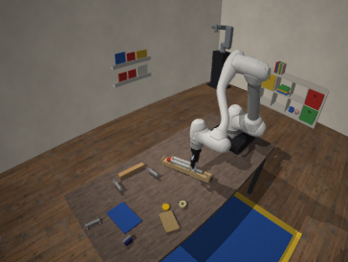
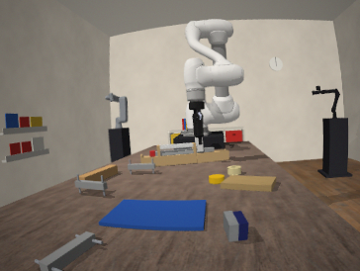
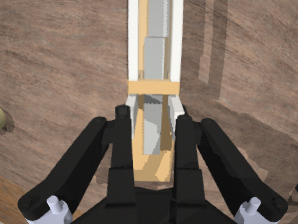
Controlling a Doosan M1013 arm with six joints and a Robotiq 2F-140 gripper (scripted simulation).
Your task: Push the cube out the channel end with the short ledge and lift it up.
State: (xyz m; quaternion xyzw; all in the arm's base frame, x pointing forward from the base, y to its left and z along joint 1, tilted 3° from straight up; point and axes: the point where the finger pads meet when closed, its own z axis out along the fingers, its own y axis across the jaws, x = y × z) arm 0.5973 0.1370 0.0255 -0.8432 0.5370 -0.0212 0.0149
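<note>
I have the claw (image 3: 149, 129) hanging over the wooden channel (image 1: 187, 169) on the table (image 1: 225, 184), its black fingers a little apart, one on each side of the channel walls, gripping nothing. A grey bar (image 3: 157, 23) lies along the channel floor ahead of the claw. The red cube (image 1: 167, 159) sits at the channel's far end, away from the arm's base. I can read no writing or labels anywhere.

Place: we are looking at a robotics lab room | Evidence: white arm (image 1: 239, 91) standing at the wooden table (image 1: 96, 201); smaller robot arms on black pedestals flanking that table; storage shelf (image 1: 296, 98) sitting behind it.
</note>
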